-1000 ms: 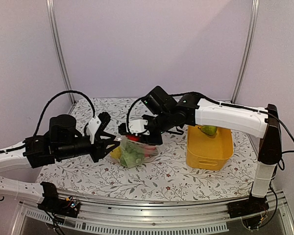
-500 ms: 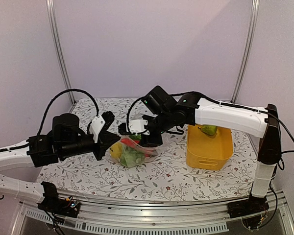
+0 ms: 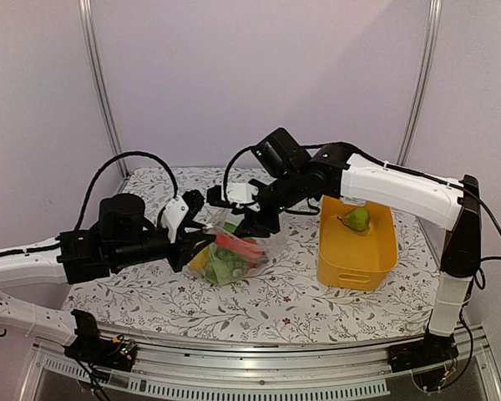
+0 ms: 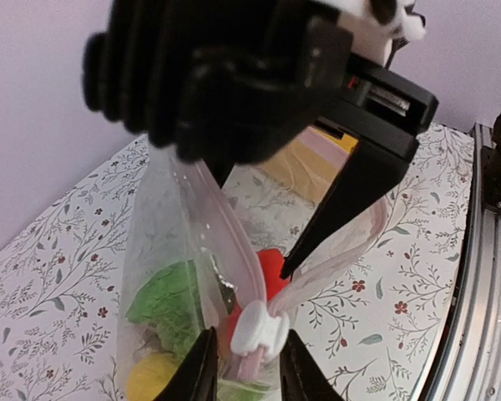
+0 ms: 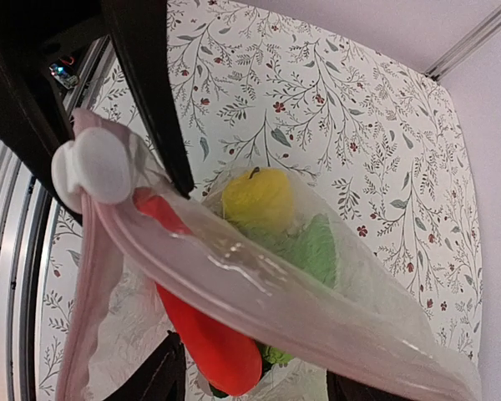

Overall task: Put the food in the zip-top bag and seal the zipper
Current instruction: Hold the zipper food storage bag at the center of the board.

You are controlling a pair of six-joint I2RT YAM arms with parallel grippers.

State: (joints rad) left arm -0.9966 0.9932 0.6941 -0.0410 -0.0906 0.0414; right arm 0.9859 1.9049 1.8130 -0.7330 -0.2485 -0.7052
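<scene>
The top external camera sits high behind the arm bases (image 3: 92, 338), facing the back wall (image 3: 259, 75) and taking in the whole floral table (image 3: 301, 309) from afar. The left wrist camera looks roughly level across that table, the right wrist camera steeply down; both are very close to the zip-top bag (image 3: 234, 255), which all three views share.

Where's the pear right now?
In the top view, the green pear sits inside the yellow basket, on the right, apart from the zip-top bag to its left.

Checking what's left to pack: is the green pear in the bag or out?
Out. The pear sits in the yellow basket, apart from the zip-top bag.
</scene>
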